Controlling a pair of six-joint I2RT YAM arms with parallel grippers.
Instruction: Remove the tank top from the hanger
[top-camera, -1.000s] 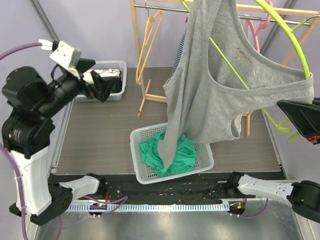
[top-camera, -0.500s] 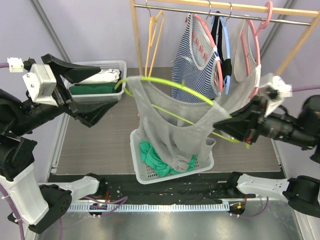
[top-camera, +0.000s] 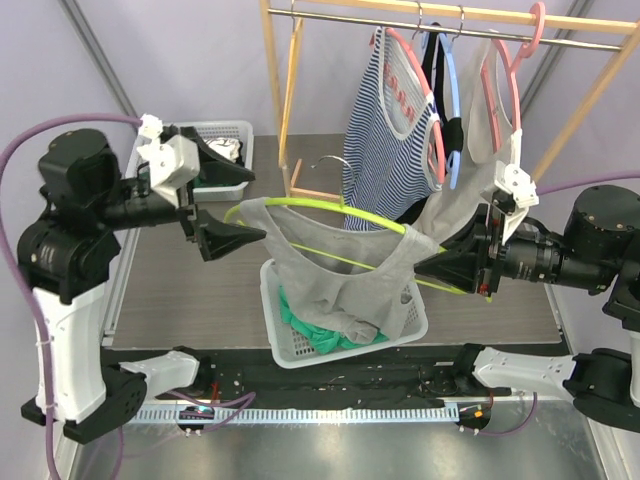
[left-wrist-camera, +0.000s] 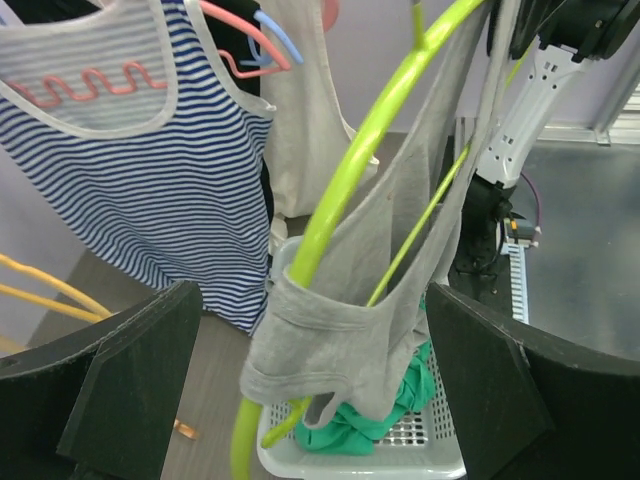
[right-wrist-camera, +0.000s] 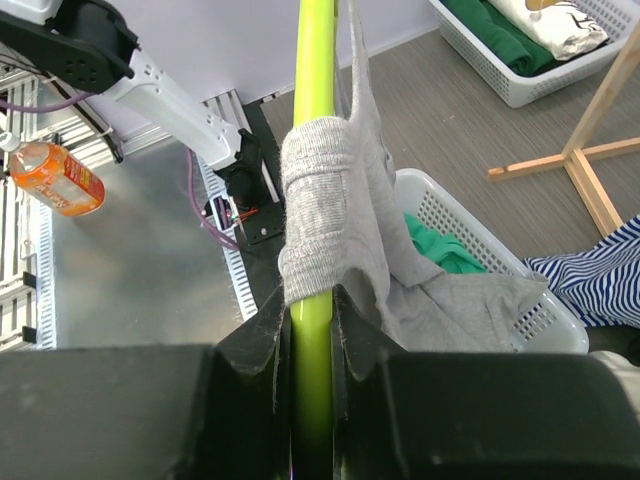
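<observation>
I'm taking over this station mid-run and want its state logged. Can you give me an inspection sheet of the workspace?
Surface: grey wood-grain table carrying two baskets.
Job's things: grey tank top draped on the green hanger, hem sagging into the white basket over green cloth.
Clutter: second basket of clothes at back left; orange bottle off to the side.
Grippers: left pincer open, fingers either side of the hanger's strap end; right pincer shut on the hanger.
Cables: purple cable looping over the left arm.
Surroundings: wooden rack with a striped top and other hangers.
</observation>
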